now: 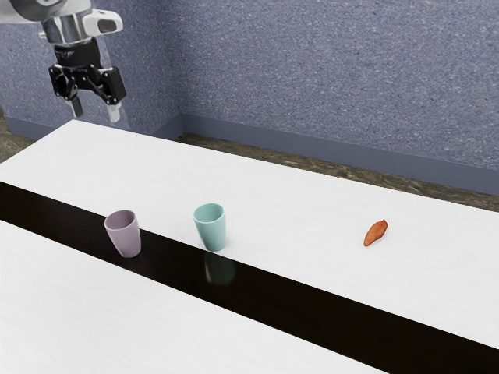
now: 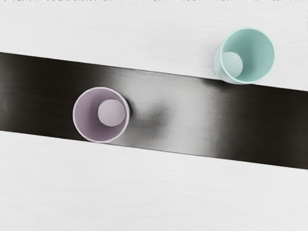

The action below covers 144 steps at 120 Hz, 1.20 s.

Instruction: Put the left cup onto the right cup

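– Pale purple plastic cup: where does it stand?

– Upright on the white desk, mouth up, on the glossy black band that runs lengthwise across the top. It is well back from the desk's far edge, toward the end at the exterior view's left.

– And the mint-green plastic cup?

– Also upright, near the purple one but clearly apart from it, further toward the exterior view's right. Its base sits on the border between the black band and the white strip that reaches the far edge.

– What does the wrist view add?

– It looks straight down into both: the purple cup lies within the band, and the green cup overlaps the band's border with the white part. Both are empty.

– The end effector?

– High above the desk's far edge at the exterior view's left, in front of the speckled blue-grey wall. Its two black fingers are spread apart with nothing between them, well away from both cups.

– Anything else on the desk?

– A small orange-brown oblong object lies on the white part, well apart from the green cup toward the exterior view's right.
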Each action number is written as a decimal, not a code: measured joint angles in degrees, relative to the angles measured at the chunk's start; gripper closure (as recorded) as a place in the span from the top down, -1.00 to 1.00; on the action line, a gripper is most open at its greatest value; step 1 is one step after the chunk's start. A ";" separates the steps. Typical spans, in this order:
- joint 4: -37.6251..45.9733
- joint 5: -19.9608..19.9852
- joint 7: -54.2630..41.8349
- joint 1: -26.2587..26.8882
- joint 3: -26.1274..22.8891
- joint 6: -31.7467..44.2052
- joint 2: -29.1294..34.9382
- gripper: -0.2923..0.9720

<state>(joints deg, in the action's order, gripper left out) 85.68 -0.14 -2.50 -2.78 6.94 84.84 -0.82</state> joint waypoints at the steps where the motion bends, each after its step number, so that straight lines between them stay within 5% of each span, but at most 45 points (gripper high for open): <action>1: 0.06 0.01 0.00 0.02 0.00 0.08 0.04 0.50; 60: 1.63 0.20 0.75 0.83 -0.17 4.04 -3.57 0.50; 144: 15.06 1.88 4.12 4.19 -0.86 22.59 -10.93 0.50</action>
<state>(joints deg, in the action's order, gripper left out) 100.74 1.74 1.62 1.40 6.08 107.43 -11.75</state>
